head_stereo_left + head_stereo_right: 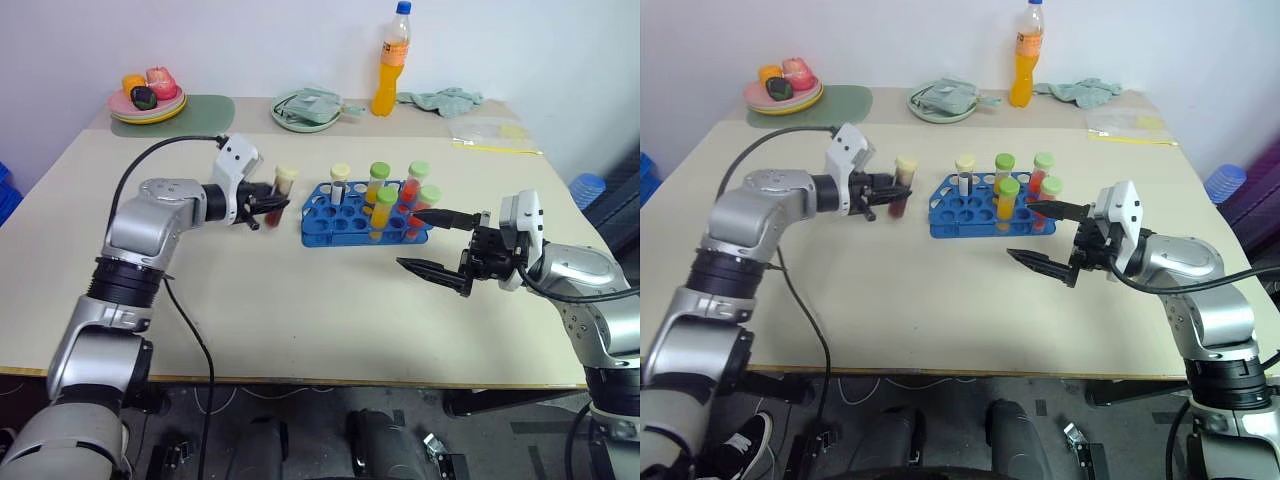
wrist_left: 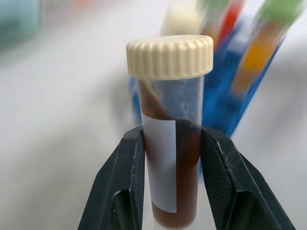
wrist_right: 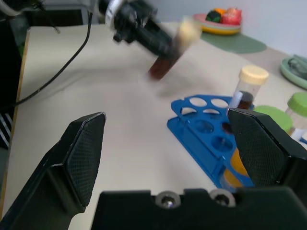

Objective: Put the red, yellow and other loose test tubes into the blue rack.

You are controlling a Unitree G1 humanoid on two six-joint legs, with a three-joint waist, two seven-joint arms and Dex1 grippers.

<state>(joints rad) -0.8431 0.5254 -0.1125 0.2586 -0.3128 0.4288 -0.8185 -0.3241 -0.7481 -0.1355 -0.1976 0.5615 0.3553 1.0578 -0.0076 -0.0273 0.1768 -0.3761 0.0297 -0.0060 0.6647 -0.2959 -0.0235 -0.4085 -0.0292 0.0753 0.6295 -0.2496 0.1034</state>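
Now the left gripper (image 2: 170, 182) pinches a clear plastic tube of dark brown liquid with a pale yellow cap (image 2: 170, 143), upright beside the bright blue plastic rack (image 1: 325, 222). The right gripper (image 1: 432, 240) hangs wide apart, holding nothing, near the rack's other end.

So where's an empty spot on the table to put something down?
The big bare patch is the near half of the table, in front of the blue rack and between the two arms. The far left stretch between the fruit plate and the left gripper is also free. The back edge is crowded: plates, orange bottle, cloth.
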